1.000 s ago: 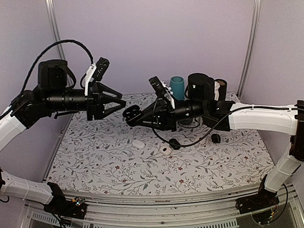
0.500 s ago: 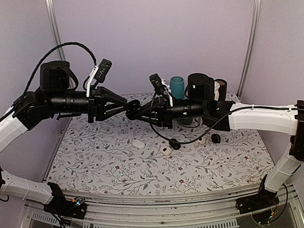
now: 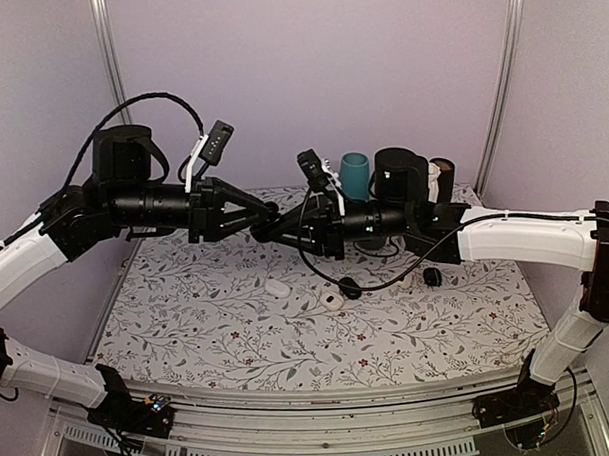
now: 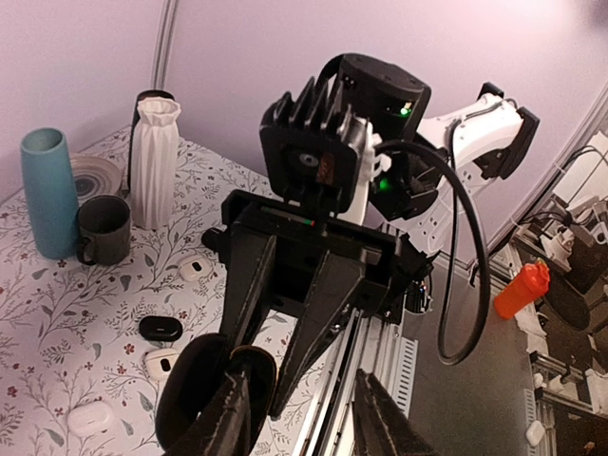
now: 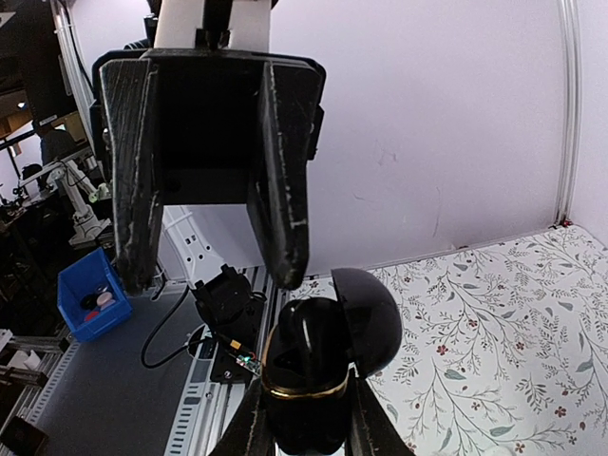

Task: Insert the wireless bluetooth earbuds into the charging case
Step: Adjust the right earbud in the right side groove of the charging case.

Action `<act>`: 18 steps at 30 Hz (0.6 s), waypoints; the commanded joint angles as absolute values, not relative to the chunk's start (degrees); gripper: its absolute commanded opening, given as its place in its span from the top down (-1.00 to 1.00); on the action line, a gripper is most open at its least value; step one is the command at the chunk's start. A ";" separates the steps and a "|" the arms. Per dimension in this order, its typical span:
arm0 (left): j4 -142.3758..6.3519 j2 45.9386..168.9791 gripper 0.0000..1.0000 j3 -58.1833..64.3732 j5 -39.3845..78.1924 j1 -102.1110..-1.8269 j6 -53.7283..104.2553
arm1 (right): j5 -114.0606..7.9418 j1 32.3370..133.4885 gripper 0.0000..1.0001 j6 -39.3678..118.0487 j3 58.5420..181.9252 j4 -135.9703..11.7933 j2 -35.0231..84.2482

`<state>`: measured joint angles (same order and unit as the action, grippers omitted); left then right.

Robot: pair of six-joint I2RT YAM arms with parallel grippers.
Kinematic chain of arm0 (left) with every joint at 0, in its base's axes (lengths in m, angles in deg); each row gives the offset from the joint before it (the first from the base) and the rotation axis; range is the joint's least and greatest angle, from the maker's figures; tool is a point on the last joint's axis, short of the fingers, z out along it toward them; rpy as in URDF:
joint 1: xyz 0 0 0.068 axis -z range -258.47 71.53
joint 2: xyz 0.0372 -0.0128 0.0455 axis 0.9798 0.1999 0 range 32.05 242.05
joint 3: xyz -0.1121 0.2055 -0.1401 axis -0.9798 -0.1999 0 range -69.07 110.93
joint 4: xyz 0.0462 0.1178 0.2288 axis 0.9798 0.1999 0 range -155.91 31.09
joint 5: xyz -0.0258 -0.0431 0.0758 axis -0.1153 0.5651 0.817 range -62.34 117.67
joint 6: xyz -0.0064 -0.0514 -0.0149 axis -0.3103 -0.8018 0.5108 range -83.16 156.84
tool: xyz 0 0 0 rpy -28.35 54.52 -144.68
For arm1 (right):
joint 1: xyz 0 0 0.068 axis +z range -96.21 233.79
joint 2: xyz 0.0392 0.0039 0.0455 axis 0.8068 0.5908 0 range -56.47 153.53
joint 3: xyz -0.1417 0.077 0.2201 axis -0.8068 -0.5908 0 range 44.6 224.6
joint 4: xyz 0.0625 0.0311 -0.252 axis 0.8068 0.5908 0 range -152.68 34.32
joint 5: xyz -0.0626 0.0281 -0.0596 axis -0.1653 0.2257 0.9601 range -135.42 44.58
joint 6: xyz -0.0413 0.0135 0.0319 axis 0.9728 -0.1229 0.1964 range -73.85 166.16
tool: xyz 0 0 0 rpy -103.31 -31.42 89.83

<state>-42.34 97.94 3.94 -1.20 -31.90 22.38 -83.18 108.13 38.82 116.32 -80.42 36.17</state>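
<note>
Left fingers (image 5: 280, 190): close to the open charging case (image 5: 318, 361) a second ago, now right at it, narrowly parted, nothing seen between them. Right fingers (image 3: 290, 231): clamped on the case. Contact looks near.

right tool (image 5: 306, 420) grips the open charging case (image 5: 318, 366).

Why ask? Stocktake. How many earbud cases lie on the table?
5: a closed white case nearest the left arm, an open white case beyond it, a black case beside that, a pale case nearer the mug, another black case to the right of the pale one. More could be hidden.
</note>
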 commanded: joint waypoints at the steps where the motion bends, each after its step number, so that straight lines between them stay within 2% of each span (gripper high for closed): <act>1: -44.24 99.08 0.23 3.69 -1.50 -33.01 20.99 | -82.25 108.66 0.94 40.04 117.47 -80.30 34.51; 18: -43.65 100.16 0.13 3.79 -3.18 -36.76 20.91 | -82.37 108.74 0.94 40.57 117.91 -79.86 34.65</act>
